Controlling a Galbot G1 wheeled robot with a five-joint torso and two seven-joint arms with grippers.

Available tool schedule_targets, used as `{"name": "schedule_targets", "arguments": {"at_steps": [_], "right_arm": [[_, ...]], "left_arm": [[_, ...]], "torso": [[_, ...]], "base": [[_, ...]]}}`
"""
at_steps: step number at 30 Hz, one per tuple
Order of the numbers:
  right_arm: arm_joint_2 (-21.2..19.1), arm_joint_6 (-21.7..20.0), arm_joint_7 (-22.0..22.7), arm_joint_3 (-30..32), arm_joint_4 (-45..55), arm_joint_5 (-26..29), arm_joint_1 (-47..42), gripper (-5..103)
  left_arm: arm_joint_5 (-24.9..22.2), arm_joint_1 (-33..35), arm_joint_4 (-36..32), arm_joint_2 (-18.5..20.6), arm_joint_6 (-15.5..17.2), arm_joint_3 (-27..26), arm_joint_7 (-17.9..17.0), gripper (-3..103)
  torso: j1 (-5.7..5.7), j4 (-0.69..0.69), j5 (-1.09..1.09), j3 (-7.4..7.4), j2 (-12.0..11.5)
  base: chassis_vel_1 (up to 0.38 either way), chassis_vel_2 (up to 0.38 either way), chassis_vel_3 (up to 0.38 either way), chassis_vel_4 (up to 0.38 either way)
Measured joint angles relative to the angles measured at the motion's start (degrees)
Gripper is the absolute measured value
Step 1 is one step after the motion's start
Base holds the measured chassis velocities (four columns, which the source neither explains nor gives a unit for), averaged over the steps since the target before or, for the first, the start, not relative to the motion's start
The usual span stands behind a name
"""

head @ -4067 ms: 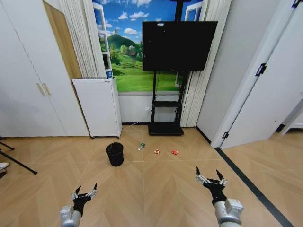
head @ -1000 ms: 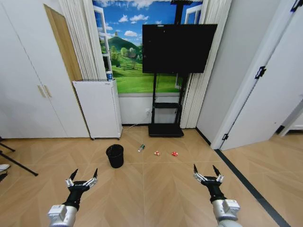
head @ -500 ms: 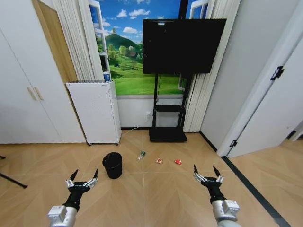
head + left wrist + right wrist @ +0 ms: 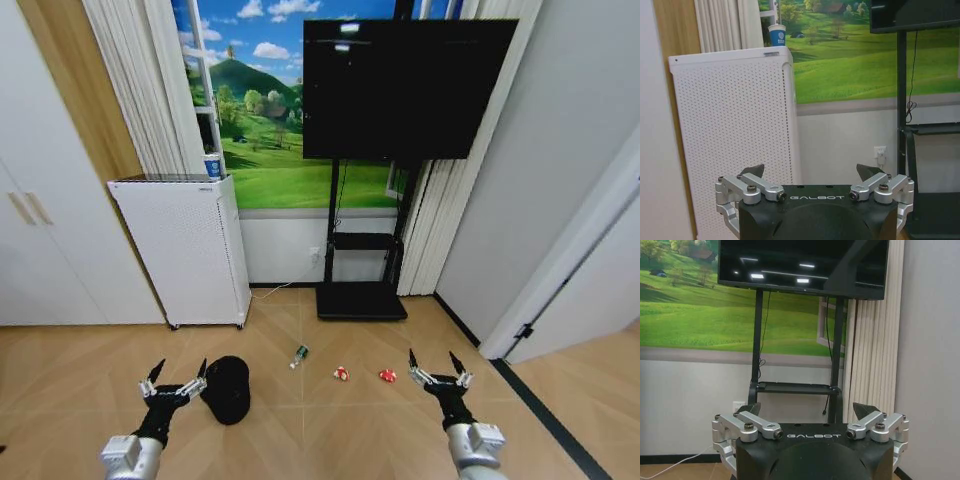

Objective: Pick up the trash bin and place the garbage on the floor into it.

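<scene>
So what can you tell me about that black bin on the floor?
The small round black wire-mesh trash bin stands on the light tan herringbone wood floor, in front of the tall white perforated appliance. It looks slightly tapered, and its open top faces up. Nothing can be seen inside it from here. The left gripper hangs just beside it with fingers spread, not touching it as far as I can tell. The little bottle and wrappers lie apart from it, off to its right.

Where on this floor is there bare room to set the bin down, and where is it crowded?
Free: the floor between the left tool and right tool, both open. Crowded: the row holding the trash bin, bottle and two wrappers.
</scene>
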Motion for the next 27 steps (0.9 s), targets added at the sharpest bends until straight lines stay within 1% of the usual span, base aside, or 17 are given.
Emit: {"name": "schedule_targets", "arguments": {"at_steps": [3, 4, 5, 7, 8, 10, 11, 12, 14, 15, 17, 19, 21, 22, 24, 25, 27], "right_arm": [[0.0, 0.0, 0.0, 0.0, -0.1, 0.0, 0.0, 100], [-0.1, 0.1, 0.0, 0.0, -0.2, 0.0, 0.0, 100], [-0.1, 0.1, 0.0, 0.0, -0.2, 0.0, 0.0, 100], [-0.1, 0.2, 0.1, 0.0, -0.2, 0.0, 0.0, 100], [0.0, 0.2, 0.1, 0.0, -0.3, 0.0, 0.1, 100], [0.0, 0.2, 0.2, -0.1, -0.3, 0.0, 0.1, 100], [0.0, 0.4, 0.3, -0.1, -0.4, 0.0, 0.1, 100], [0.0, 0.4, 0.3, -0.1, -0.4, 0.0, 0.1, 100], [0.0, 1.5, 0.4, -0.1, -0.8, 0.0, 0.4, 100], [0.0, 1.5, 0.4, -0.1, -0.8, 0.0, 0.4, 100], [-0.1, 2.4, 0.8, -0.1, -1.2, 0.0, 0.5, 100], [-0.1, 2.8, 0.9, -0.1, -1.4, 0.1, 0.6, 100], [-0.1, 3.0, 0.9, 0.0, -1.5, 0.4, 0.6, 100], [-0.1, 3.1, 0.9, 0.0, -1.5, 0.5, 0.6, 100], [-0.1, 3.3, 0.9, 0.0, -1.5, 0.5, 0.6, 100], [-0.1, 3.3, 0.9, 0.0, -1.5, 0.5, 0.6, 100], [-0.1, 3.4, 0.9, -0.1, -1.6, 0.5, 0.6, 100]], "left_arm": [[0.0, 0.0, 0.0, 0.0, 0.0, 0.0, 0.0, 100], [0.0, 0.0, 0.0, 0.0, 0.0, 0.0, 0.0, 100], [0.0, 0.0, 0.0, 0.0, 0.0, 0.0, 0.0, 100], [0.0, 0.0, 0.1, 0.0, -0.1, 0.0, 0.1, 100], [0.0, 0.0, 0.1, 0.0, -0.1, -0.1, 0.0, 100], [0.0, 0.0, 0.1, 0.0, -0.1, -0.1, 0.0, 100], [0.0, 0.0, 0.1, 0.0, -0.1, -0.1, 0.0, 100], [0.0, 0.0, 0.1, 0.0, -0.1, -0.1, 0.0, 100], [-0.1, 0.0, 0.1, 0.0, -0.2, -0.1, 0.0, 100], [-0.1, 0.0, 0.1, 0.0, -0.2, -0.1, 0.0, 100], [-0.1, 0.0, 0.2, 0.0, -0.2, -0.1, 0.0, 100], [-0.1, 0.0, 0.2, 0.0, -0.2, -0.1, 0.1, 100], [0.1, 0.0, 0.3, -0.1, -0.1, -0.1, 0.4, 100], [0.6, 0.1, 0.3, -0.1, 0.1, -0.1, 0.5, 100], [1.3, 0.2, 0.3, -0.2, 0.3, -0.2, 0.6, 100], [1.6, 0.3, 0.3, -0.3, 0.3, -0.2, 0.7, 100], [1.8, 0.4, 0.3, -0.3, 0.4, -0.1, 0.7, 100]], "torso": [[-0.02, 0.00, 0.12, 0.00, 0.0], [-0.02, 0.05, 0.20, 0.00, 0.0], [-0.02, 0.05, 0.20, 0.00, 0.0], [-0.01, 0.00, -0.02, -0.01, 0.0], [-0.03, 0.03, 0.18, -0.01, 0.0], [-0.02, 0.06, 0.17, 0.00, 0.0], [-0.02, 0.00, -0.02, -0.01, 0.0], [-0.02, 0.00, -0.02, -0.01, 0.0], [-0.02, 0.04, 0.19, 0.00, 0.0], [-0.02, 0.04, 0.19, 0.00, 0.0], [-0.02, 0.00, -0.01, -0.01, 0.0], [0.01, 0.02, 0.17, 0.00, -0.1], [0.03, 0.07, 0.11, 0.01, -0.1], [0.03, 0.00, 0.04, 0.00, -0.1], [0.00, 0.05, 0.08, -0.03, -0.1], [-0.09, 0.02, 0.14, -0.11, -0.3], [-0.24, 0.02, 0.09, -0.23, -0.6]], "base": [[-0.358, 0.328, 0.335, -0.354], [-0.363, 0.347, 0.334, -0.357], [-0.363, 0.347, 0.334, -0.357], [-0.357, 0.337, 0.354, -0.339], [-0.338, 0.366, 0.337, -0.354], [-0.373, 0.369, 0.337, -0.354], [-0.373, 0.342, 0.369, -0.361], [-0.373, 0.342, 0.369, -0.361], [-0.344, 0.355, 0.336, -0.360], [-0.339, 0.368, 0.336, -0.360], [-0.356, 0.334, 0.371, -0.345], [-0.305, 0.283, 0.287, -0.248], [-0.260, 0.255, 0.206, -0.191], [-0.155, 0.172, 0.179, -0.085], [-0.155, 0.141, 0.108, -0.085], [-0.052, 0.109, -0.043, -0.006], [-0.025, 0.060, -0.047, -0.025]]}}
